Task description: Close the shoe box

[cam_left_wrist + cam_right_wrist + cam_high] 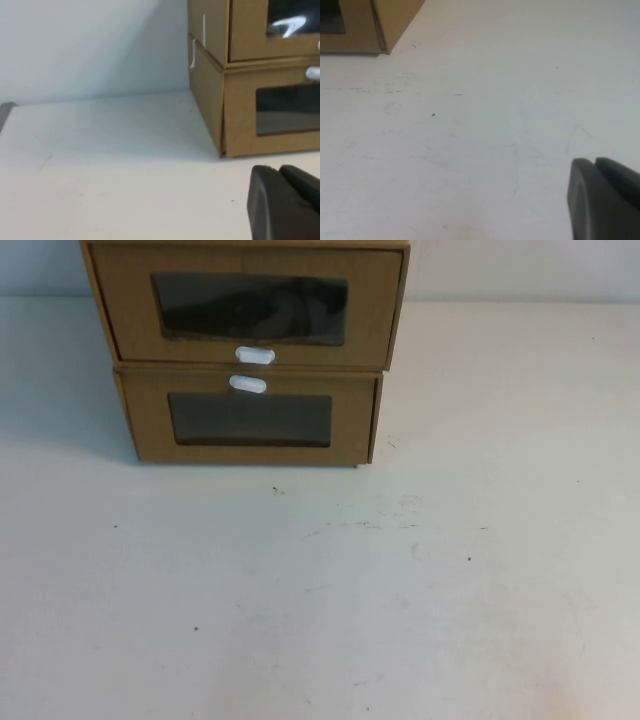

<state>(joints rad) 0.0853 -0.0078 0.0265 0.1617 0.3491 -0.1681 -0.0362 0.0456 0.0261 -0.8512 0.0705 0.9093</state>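
Two brown cardboard boxes are stacked at the back of the table. The upper one is the shoe box (250,305), with a dark window and a white pull tab (255,355) below it. Its front panel looks roughly level with the lower box's front; whether it sticks out slightly I cannot tell. In the left wrist view the shoe box (247,30) is ahead of my left gripper (277,169), which is shut, holds nothing and sits well short of the boxes. My right gripper (594,161) is also shut and holds nothing, low over bare table. Neither gripper shows in the high view.
The lower box (250,420) has its white tab (248,384) above its window; its corner (395,20) shows in the right wrist view. The white table (320,600) stretches out in front of the boxes. A pale wall (90,45) stands behind them.
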